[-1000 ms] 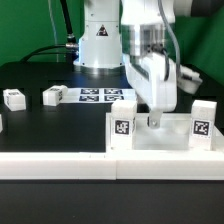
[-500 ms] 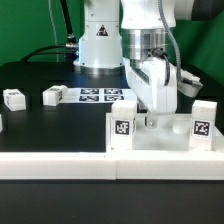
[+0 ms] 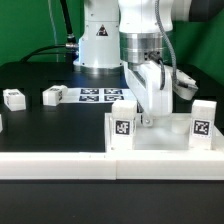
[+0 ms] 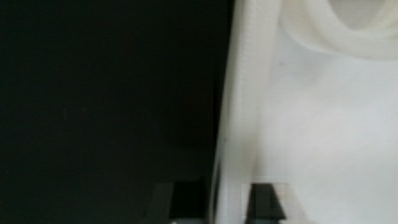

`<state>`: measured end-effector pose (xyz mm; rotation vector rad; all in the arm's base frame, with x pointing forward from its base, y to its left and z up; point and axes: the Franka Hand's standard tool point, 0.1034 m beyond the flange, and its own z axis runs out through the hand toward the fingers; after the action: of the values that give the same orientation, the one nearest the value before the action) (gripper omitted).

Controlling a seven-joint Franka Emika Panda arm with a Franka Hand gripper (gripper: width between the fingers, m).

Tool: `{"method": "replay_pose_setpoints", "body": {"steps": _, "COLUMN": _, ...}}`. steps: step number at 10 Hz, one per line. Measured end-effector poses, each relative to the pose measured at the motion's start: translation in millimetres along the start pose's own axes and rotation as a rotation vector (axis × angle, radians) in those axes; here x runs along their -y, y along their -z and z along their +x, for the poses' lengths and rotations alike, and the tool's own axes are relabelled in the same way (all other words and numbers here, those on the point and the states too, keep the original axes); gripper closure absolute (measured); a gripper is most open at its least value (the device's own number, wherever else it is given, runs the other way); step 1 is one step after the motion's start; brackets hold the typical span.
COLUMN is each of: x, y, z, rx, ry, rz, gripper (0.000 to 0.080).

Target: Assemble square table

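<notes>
Tool (image 3: pixel 148 121) grips narrowly on the raised rim of the white square tabletop (image 3: pixel 170 136). Two short legs (image 3: pixel 52 96) lie apart from it on the black table (image 3: pixel 40 125).

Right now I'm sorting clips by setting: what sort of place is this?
Probably a robotics lab bench: a fixed arm over a black table, a marker board, and a white tagged table top.
</notes>
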<state>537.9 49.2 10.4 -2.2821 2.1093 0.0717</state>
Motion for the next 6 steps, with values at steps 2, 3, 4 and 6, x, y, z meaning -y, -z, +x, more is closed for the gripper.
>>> {"method": "replay_pose_setpoints", "body": {"steps": 2, "x": 0.0, "y": 0.0, "z": 0.1, "rx": 0.000, "ry": 0.000, "rz": 0.000, "gripper": 0.0723}}
{"method": "replay_pose_setpoints", "body": {"steps": 3, "x": 0.0, "y": 0.0, "z": 0.1, "rx": 0.000, "ry": 0.000, "rz": 0.000, "gripper": 0.0723}}
{"method": "replay_pose_setpoints", "body": {"steps": 4, "x": -0.1, "y": 0.0, "z": 0.1, "rx": 0.000, "ry": 0.000, "rz": 0.000, "gripper": 0.0722}}
{"method": "replay_pose_setpoints", "body": {"steps": 6, "x": -1.2, "y": 0.5, "z": 1.7, "rx": -0.002, "ry": 0.006, "rz": 0.002, "gripper": 0.0722}}
